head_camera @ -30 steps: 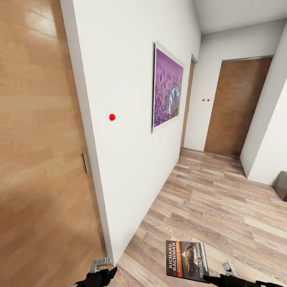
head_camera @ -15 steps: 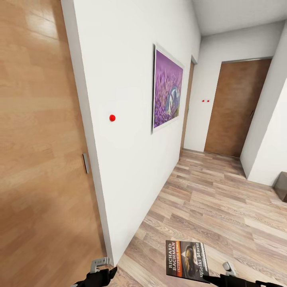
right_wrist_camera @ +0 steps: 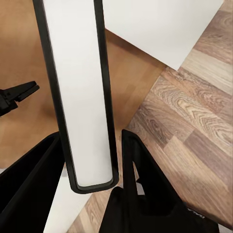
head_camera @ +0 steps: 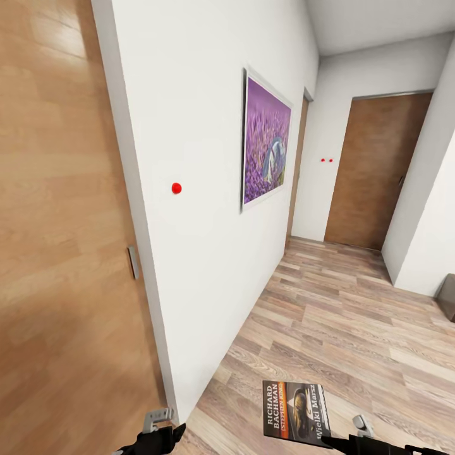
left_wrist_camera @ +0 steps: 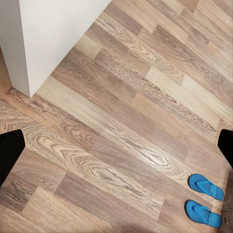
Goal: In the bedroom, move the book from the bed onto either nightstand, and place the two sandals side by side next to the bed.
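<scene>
We face a corridor: a white wall (head_camera: 208,189) with a purple lavender picture (head_camera: 265,142) and a small red dot (head_camera: 176,188), a light wooden door (head_camera: 57,253) close at our left, and a darker brown door (head_camera: 376,170) at the far end. The floor (head_camera: 341,316) is mixed brown wood plank.

The book (head_camera: 296,411) sits low in our head view, held flat and face up above the floor by our right gripper (head_camera: 360,436), which reaches it at its near right corner. Its cover is dark, with an orange band, white "RICHARD BACHMAN" lettering running along the left edge, and a dark picture in the middle. In the right wrist view we see the book (right_wrist_camera: 80,92) edge-on: a long pale block of pages bordered by 2 thin black cover lines, its end lying between the black jaws, which are clenched on it.

Our left gripper (head_camera: 158,433) hangs beside the wall's corner, holding nothing that we can see; in its wrist view the 2 dark fingertips (left_wrist_camera: 9,150) stand far apart at the picture's edges, so the jaws are released. Beneath them the 2 sandals (left_wrist_camera: 205,199) lie on the plank floor, bright blue flip-flops with thin straps, side by side and just apart.
</scene>
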Available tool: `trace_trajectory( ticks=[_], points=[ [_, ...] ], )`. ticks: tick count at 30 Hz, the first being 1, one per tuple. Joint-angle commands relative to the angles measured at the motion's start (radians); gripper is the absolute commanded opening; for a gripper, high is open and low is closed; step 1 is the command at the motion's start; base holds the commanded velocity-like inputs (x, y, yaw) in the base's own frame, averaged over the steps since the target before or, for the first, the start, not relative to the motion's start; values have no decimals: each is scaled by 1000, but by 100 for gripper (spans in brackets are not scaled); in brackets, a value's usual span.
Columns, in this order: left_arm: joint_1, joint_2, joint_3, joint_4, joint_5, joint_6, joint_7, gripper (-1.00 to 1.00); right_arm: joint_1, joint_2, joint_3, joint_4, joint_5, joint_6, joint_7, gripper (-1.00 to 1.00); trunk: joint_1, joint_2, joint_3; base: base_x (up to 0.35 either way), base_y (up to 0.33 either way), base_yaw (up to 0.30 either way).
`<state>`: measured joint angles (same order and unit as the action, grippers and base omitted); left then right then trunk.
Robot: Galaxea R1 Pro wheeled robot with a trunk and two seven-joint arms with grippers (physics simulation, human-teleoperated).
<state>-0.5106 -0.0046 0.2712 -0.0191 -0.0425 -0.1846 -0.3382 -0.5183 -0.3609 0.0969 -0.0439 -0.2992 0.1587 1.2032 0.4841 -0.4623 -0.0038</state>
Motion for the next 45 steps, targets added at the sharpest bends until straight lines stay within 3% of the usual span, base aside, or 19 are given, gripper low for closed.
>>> trace_trajectory(
  ticks=[1,4,7,8,10,14,23,39,45],
  points=[
    [0,0,7,1,-6,-1,-2,100,0,0,7,-1,-11,10,3,-100,0,-1,0,7,0,0],
    [5,0,6,1,-35,1,-1,100,0,0,7,-1,-11,11,3,-100,0,-1,0,3,0,0],
    [44,0,4,1,-94,2,0,100,0,0,7,-1,-11,11,3,-100,0,-1,0,0,0,0],
    [77,0,3,1,-139,2,0,100,0,0,7,-1,-11,11,3,-100,0,-1,0,0,0,0],
    [112,0,2,1,-195,0,1,100,0,0,7,-1,-11,11,3,-100,0,-1,0,0,0,0],
    [145,0,2,1,-249,-2,1,100,0,0,7,-1,-11,10,1,-100,0,-1,0,0,0,0],
    [151,0,3,-1,-259,-5,1,100,0,0,7,-1,-11,9,1,-100,0,-1,0,15,0,-2],
    [152,0,4,-1,-257,-6,2,100,0,0,7,-1,-11,8,1,-100,0,-1,0,212,0,-3],
    [152,0,5,-1,-256,-6,2,100,0,-1,7,-1,-11,8,1,-100,0,-1,0,6,0,-195]
  ],
)
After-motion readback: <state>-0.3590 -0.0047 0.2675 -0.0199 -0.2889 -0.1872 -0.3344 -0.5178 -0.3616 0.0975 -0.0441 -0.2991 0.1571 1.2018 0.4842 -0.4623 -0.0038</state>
